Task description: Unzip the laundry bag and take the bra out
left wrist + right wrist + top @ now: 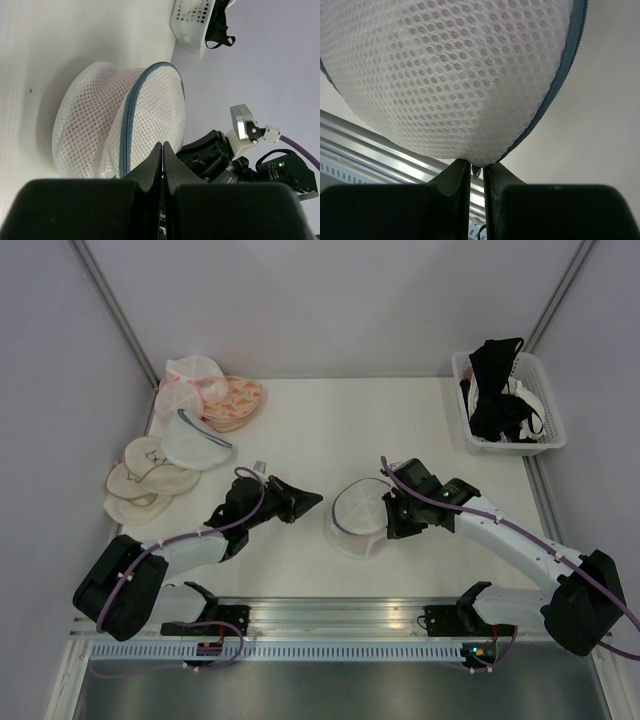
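laundry bag (358, 521) centre, basket (520, 446) back right

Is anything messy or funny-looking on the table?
A little. The bag looks upright in the middle of the table, with its edge pinched in the right fingers. In the far right corner, a black bra hangs out over the basket rim. Nothing looks spilled or broken.

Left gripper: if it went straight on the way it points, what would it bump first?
Probably the laundry bag. The shut left gripper points right at it, with nothing in between, though the gap is hard to judge.
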Controlling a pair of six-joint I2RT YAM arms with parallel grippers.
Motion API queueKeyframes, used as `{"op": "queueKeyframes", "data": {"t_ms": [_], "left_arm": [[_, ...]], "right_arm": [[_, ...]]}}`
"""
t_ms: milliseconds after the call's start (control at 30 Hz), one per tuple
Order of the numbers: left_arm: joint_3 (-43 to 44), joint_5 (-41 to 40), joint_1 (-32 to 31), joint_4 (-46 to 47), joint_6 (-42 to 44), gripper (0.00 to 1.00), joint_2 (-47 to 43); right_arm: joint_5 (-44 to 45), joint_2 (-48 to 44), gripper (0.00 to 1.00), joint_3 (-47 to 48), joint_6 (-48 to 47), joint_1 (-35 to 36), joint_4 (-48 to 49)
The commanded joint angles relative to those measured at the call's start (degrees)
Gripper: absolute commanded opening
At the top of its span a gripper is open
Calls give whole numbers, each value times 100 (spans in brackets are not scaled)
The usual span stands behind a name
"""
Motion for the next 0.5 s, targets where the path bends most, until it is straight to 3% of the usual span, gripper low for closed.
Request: {"op": "queueKeyframes", "data": {"t_ms": [0,33,67,100,133,200,400,467], "left_arm": [[78,212,-44,360,31,2,114],[140,335,-192,423,39,2,123],[297,379,-281,327,65,11,115],[368,380,-455,196,100,24,54],[447,354,-544,-101,109,49,10],[439,258,-737,-358,74,71,-200],[228,-50,-879,-1526,-5,95,-1070],[211,-68,-879,-1825,-5,96,-1344]], "right_arm": [[-359,-88,0,63,39,-5,193],[-527,-79,0,2,83,-5,438],[-659,-61,0,-33,136,3,562],[-939,-44,0,-60,162,4,686],[-1072,17,0,-95,241,4,913],[-1440,62,0,-139,303,-5,1238],[-1750,132,0,-218,532,4,1750],[-1803,176,0,-218,575,4,1838]]}}
